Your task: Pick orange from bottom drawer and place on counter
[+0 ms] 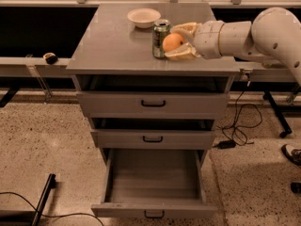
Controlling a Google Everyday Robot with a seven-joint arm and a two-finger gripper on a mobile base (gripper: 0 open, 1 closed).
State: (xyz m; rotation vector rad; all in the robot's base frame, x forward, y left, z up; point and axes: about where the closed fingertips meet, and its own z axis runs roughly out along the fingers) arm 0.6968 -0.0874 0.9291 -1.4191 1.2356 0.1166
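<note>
The orange (172, 42) is held between the pale fingers of my gripper (178, 42), which reaches in from the right over the counter (113, 44). The gripper is shut on the orange, just above the counter's right half and right beside the green soda can (160, 32). The bottom drawer (153, 180) is pulled fully open below and its interior is bare. The two upper drawers are slightly ajar.
A pale round bowl (143, 17) sits at the back of the counter. A cable and power brick (226, 144) lie on the floor to the right of the cabinet. A dark bar (43, 197) lies on the floor at the lower left.
</note>
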